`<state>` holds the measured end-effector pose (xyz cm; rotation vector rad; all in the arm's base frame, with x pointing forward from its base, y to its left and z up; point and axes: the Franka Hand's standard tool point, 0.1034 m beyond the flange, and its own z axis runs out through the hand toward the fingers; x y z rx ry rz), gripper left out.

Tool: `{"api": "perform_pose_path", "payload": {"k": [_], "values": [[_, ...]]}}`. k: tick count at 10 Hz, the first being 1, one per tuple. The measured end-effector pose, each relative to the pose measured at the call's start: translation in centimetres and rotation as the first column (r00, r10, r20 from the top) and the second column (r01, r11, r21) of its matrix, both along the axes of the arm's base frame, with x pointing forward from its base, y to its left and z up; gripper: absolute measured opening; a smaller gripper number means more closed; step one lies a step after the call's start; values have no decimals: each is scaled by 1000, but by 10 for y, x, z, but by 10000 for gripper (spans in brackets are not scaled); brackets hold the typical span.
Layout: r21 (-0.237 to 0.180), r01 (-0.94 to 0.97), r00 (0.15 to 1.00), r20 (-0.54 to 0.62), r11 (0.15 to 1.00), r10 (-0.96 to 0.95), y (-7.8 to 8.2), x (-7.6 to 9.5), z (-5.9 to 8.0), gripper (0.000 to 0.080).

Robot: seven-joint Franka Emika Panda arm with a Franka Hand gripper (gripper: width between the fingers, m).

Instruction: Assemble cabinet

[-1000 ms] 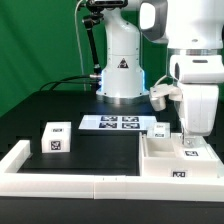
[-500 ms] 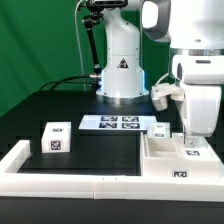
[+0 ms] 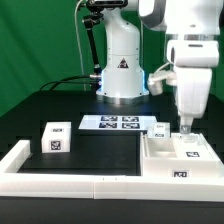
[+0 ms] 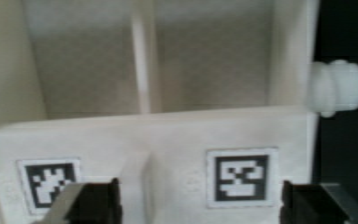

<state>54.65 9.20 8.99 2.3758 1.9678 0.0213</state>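
Note:
The cabinet's white box body [image 3: 170,160] lies at the exterior view's right, near the front, with tags on its top and front. My gripper [image 3: 185,127] hangs just above its far part, apart from it. In the wrist view the gripper [image 4: 202,202] is open, with its dark fingers [image 4: 98,202] wide apart over the tagged face of the box body [image 4: 158,150], holding nothing. A round white knob [image 4: 339,84] sticks out from the body's side. A small tagged block [image 3: 55,137] stands at the left. Another small tagged block [image 3: 160,128] sits behind the body.
The marker board [image 3: 115,122] lies flat in the middle, before the robot's base [image 3: 122,75]. The long low white border rail [image 3: 70,183] runs along the front and up the left side. A green curtain stands behind.
My gripper has risen off the box body and shifted slightly toward the exterior view's left. The parts have not moved.

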Motion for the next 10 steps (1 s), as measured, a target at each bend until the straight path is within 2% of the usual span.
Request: {"api": "perform_pose_path", "payload": {"k": [1, 2, 3, 5, 10], "values": [[-2, 19, 1000, 8, 1000, -19, 1, -17, 7, 577], [-4, 25, 1000, 7, 1000, -25, 1, -40, 8, 712], [-8, 25, 1000, -7, 1000, -25, -1, -60, 4, 772], [5, 20, 1000, -7, 1000, -20, -6, -87, -8, 794], [4, 25, 1000, -15, 1000, -25, -7, -90, -11, 797]]}}
